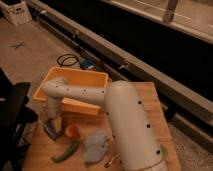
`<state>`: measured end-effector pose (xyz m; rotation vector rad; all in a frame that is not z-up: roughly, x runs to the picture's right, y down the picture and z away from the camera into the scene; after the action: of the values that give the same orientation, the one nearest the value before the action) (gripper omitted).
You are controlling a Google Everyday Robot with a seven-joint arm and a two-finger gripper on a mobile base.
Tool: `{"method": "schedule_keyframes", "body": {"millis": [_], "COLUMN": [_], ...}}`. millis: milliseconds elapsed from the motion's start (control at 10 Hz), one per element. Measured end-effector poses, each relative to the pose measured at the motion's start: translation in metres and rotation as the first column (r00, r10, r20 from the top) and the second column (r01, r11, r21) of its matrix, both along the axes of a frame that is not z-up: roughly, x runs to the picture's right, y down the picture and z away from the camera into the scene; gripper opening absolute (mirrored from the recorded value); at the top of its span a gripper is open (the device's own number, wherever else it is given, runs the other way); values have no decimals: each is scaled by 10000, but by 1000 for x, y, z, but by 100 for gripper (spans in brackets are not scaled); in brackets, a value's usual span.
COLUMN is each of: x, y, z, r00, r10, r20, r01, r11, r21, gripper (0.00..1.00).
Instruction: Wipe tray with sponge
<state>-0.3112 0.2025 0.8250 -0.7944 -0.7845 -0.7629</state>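
only partly is the gripper (53,121) seen, low over the table (37,152), its fingers pressed together. the sponge (50,131) is found right beneath it, half covered, its long axis not made out. the tray (75,77) is set just behind.

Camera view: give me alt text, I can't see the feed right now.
The white arm reaches down to the wooden table, its gripper with jaws shut on the blue-grey sponge, just in front of the yellow-orange tray. An orange object, a green vegetable and a pale cloth lie nearby.
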Motion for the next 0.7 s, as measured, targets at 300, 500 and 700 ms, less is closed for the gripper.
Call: {"method": "schedule_keyframes", "body": {"millis": [300,500,700], "x": [1,2,4], "y": [0,-10,-32], "z": [-3,-25,-61], "r00": [10000,9998,9993], "r10": [-54,123,243], "r20": [-20,-141,-291], "r01": [54,-112,-200], "r11": [9998,9971,9900], "r21": [177,749,1396], "gripper": [0,0,0]}}
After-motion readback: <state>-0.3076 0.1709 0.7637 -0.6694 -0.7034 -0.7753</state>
